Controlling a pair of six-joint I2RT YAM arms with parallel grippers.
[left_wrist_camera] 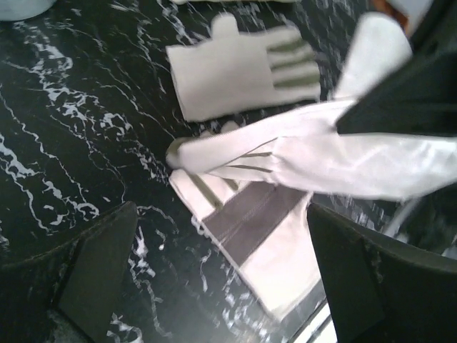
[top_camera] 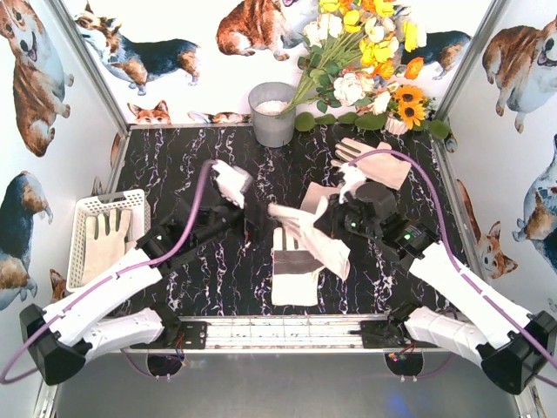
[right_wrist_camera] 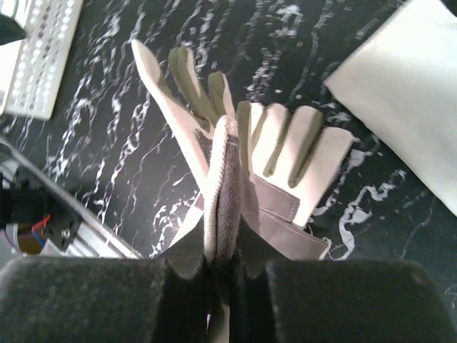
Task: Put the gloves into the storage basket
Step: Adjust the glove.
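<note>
Right pincer [right_wrist_camera: 221, 266] is clamped on the side of one glove [right_wrist_camera: 218, 164]. That side sits edge-on between the jaws, and the finger end trails away from it, off the surface [top_camera: 174, 165]. Directly under that pincer, a second glove [right_wrist_camera: 314, 157] with a grey band lies flat. Past it on the far side there's another glove [top_camera: 376, 165], with at least one more partly tucked beneath. Left pincer [left_wrist_camera: 221, 214] stands wide with nothing in it, and it faces the free end of the lifted glove, near but not touching. Storage basket [top_camera: 87, 205] is well off to the left of both pincers, beside the left arm, with one glove in it [top_camera: 104, 239]. So one is stowed, one is in the air and several are still out. My read is that this is the transfer step for the lifted glove. The basket is on the left arm's side, so a handover looks likely: left pincer closes on the dangling finger end, right lets go, left swings over the basket and drops. The alternative is right carrying it across, but the left arm is in the path. Watch that the limp glove doesn't drag the flat one along.
</note>
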